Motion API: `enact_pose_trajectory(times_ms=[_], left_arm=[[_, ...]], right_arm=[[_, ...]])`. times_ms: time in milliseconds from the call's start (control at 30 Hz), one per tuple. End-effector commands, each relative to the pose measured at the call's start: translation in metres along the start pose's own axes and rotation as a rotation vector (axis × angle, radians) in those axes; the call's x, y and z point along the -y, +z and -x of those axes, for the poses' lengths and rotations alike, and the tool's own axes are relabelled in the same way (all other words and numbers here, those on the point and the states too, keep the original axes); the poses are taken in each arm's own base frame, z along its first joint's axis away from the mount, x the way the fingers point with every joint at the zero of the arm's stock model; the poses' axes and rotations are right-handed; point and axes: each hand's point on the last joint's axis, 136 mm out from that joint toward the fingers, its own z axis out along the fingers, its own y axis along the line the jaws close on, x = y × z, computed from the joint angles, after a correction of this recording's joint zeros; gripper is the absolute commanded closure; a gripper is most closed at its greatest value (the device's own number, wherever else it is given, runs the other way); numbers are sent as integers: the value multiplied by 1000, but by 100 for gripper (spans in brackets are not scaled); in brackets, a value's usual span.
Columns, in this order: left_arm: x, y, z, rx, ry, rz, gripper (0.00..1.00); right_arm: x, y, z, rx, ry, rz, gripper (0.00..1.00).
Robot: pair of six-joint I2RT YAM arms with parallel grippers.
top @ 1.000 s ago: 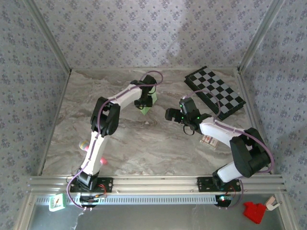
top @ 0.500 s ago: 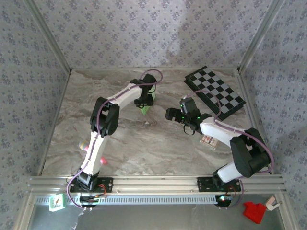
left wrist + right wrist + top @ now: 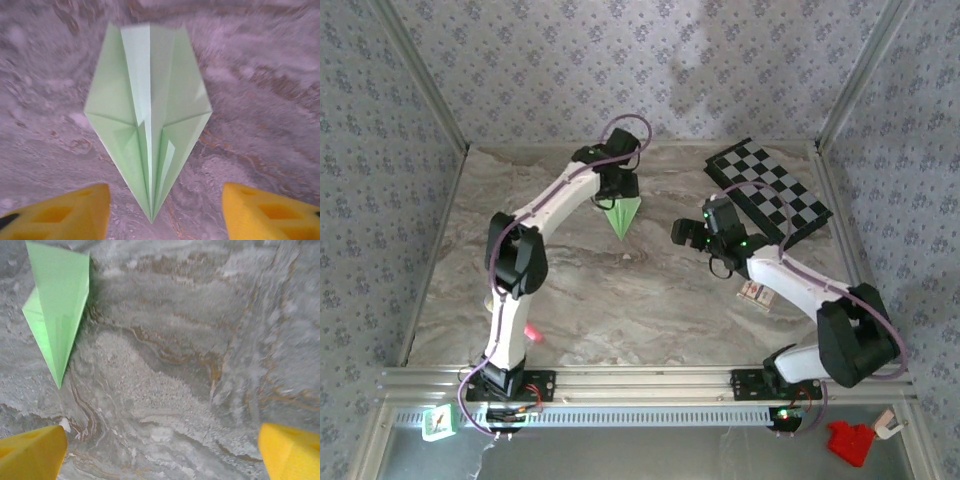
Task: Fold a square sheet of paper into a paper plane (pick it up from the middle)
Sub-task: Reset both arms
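Left tool (image 3: 162,210): open, empty, above bench (image 3: 270,95), paper plane (image 3: 147,115) lying flat, untouched, point toward its fingertips. Right tool (image 3: 162,452): wide open, empty, nearby.

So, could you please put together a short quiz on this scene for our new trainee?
1. True or false: the left gripper is clamped on the paper plane.
2. In the top view, the plane's sharp point faces: A) the near edge of the table, B) its far edge, C) the right.
3. Fill in: the right gripper has its jaws ____.
Key: 1 false, its fingers stand apart and the plane lies untouched on the table; 2 A; 3 open.
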Motion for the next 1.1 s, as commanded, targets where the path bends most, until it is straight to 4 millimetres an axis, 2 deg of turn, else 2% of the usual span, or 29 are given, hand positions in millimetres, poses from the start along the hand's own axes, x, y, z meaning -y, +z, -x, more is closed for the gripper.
enact_pose_trajectory(times_ms=[0,133,267,300,367,500,600,733,800,933,1067], left_arm=[[-17,-68,31,177,1,7,31],[-45,-112,47,373,22,6,18],[-92,-142,50,554,2,69,5],[-105,-145,47,592,-5,87,1],[-134,-149,40,641,-40,119,0],[-194,-142,13,697,-110,217,0],[-238,-130,-11,703,-171,287,0],[-277,-112,-41,708,-184,389,0],[-288,-104,-54,728,-161,424,0],[-299,-92,-69,726,-147,430,0],[-295,-77,-74,741,-73,363,0]], right_arm=[[3,-36,44,121,-81,-65,0],[19,-74,78,240,-168,-164,0],[46,-107,100,354,-180,-269,0],[56,-113,103,372,-175,-298,0],[73,-122,105,399,-167,-349,0],[106,-129,99,457,-180,-443,0],[130,-129,89,479,-171,-491,0],[157,-118,68,479,-175,-512,0],[170,-109,57,489,-158,-514,0],[183,-84,40,504,-160,-480,0],[194,-58,28,465,-185,-492,0]])
